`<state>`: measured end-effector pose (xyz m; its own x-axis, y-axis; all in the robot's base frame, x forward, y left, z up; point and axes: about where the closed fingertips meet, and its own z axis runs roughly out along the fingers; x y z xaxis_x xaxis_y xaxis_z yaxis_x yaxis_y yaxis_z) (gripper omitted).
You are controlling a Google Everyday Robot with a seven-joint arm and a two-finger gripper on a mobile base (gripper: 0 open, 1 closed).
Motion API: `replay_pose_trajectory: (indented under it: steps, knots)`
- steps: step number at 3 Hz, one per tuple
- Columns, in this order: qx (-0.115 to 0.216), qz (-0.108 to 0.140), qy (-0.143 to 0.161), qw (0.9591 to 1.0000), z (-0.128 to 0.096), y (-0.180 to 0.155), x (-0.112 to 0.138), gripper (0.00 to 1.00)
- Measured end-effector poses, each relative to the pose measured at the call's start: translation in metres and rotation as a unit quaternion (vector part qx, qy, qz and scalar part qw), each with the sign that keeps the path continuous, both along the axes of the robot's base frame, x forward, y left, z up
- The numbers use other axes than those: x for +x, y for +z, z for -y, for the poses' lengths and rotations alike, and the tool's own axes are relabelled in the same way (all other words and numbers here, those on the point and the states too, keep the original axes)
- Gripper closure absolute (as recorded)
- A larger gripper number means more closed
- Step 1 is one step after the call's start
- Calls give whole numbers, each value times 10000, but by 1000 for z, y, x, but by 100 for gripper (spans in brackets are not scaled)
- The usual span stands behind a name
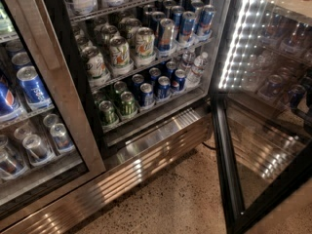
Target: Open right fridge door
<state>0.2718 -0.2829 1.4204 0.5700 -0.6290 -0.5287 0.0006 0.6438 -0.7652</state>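
The fridge [151,140] fills the view, with its ribbed steel grille low down. The right fridge door [265,126] stands swung wide open at the right, its dark inner frame and glass pane facing me. A lit LED strip [239,33] runs down its inner edge. The right compartment is exposed, showing wire shelves of cans [141,43]. My gripper is out of view, and so is the arm.
The left glass door [29,111] is closed, with blue Pepsi cans behind it. A steel post [58,87] divides the two sides. Speckled floor [170,199] lies in front of the grille. The open door's bottom corner [234,223] juts out over the floor.
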Motion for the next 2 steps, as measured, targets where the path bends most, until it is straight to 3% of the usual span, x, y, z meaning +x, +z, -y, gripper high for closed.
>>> replay_pose_trajectory:
  steps: [2]
  knots:
    - [-518,311,247,9979,-53,27,11,0]
